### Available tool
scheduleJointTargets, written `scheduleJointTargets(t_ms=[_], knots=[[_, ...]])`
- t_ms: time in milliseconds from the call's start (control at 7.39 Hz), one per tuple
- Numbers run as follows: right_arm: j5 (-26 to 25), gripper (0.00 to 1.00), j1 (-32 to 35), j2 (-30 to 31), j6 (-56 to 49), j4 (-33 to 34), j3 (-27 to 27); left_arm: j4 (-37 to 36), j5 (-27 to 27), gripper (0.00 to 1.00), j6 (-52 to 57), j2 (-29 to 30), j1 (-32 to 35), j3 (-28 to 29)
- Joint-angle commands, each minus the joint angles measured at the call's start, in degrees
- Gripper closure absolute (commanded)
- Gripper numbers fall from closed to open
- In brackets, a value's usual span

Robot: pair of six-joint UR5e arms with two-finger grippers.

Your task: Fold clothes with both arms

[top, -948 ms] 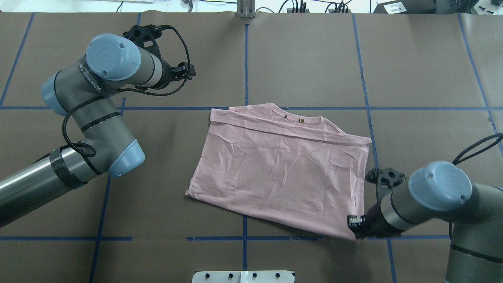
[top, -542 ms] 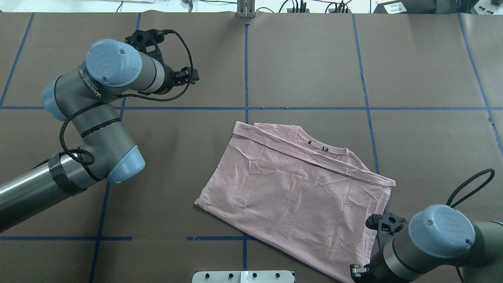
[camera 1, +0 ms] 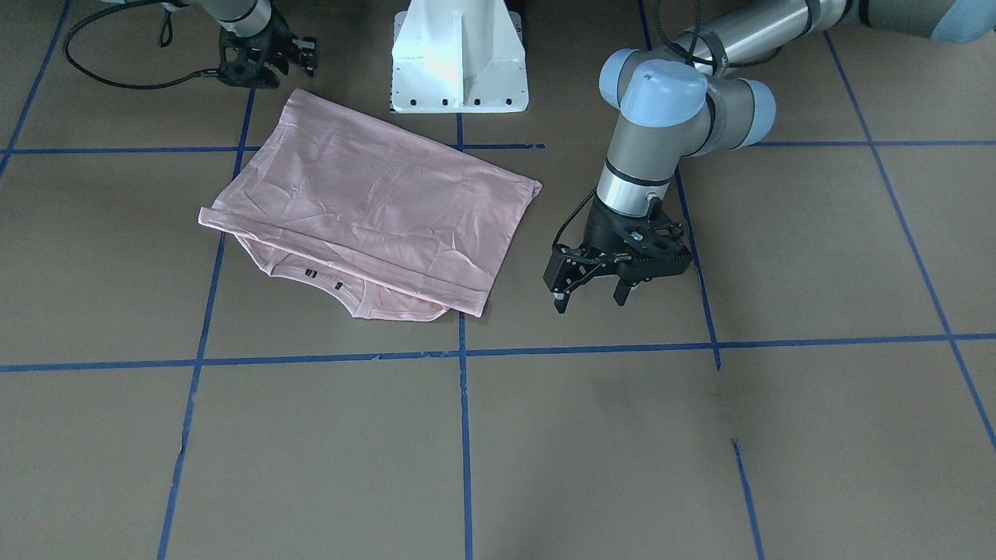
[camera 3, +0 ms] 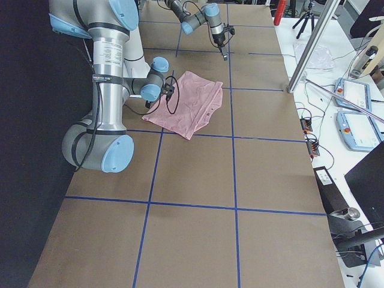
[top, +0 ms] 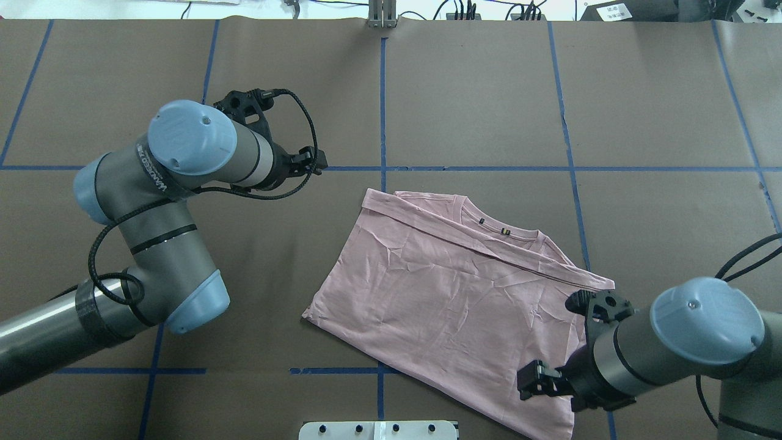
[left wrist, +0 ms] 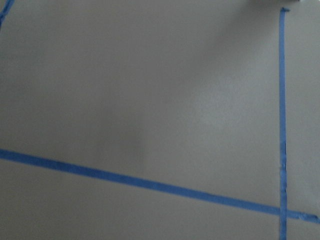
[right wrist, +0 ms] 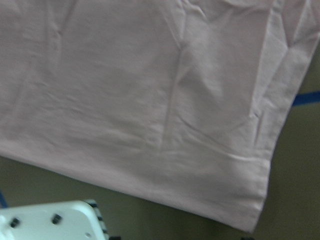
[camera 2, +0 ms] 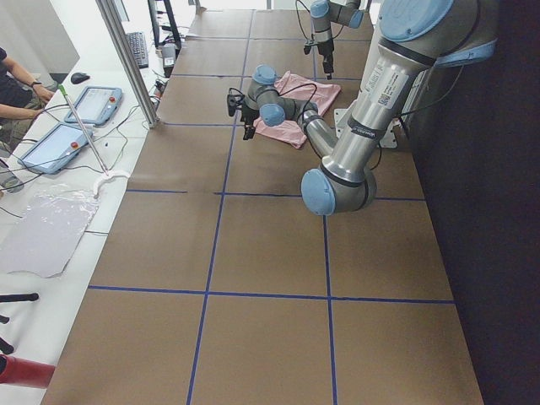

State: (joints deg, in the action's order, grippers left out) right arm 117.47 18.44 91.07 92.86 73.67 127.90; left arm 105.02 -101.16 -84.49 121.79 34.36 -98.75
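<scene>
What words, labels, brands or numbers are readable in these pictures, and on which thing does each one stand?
No text reads clearly.
White lettering on the left arm: too blurred to read.
Neck labels in the T-shirt: too small.
White sticker on the dark box at the far table edge: too small.

The T-shirt lies on the table near its robot-side edge, before the pedestal base. The left gripper is apart off its left side, and the right gripper is over its robot-side right corner.
</scene>
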Motion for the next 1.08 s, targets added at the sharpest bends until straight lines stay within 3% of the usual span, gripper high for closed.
scheduleJointTargets(t_ms=[0,271,948], knots=[[-4.08,0.00,6.85,-5.35,-0.49,0.15,-0.46,-13.37,-0.18,0.00,-11.16,-0.50,-8.04,-6.69],[-5.66,0.00,7.93,-5.90,-0.49,0.16,-0.81,-14.49,2.71,0.00,-19.72,-0.07,-14.90,-5.67],[-6.99,0.00,7.93,-7.57,-0.49,0.16,-2.31,-14.49,3.08,0.00,-22.83,-0.68,-16.34,-2.94]])
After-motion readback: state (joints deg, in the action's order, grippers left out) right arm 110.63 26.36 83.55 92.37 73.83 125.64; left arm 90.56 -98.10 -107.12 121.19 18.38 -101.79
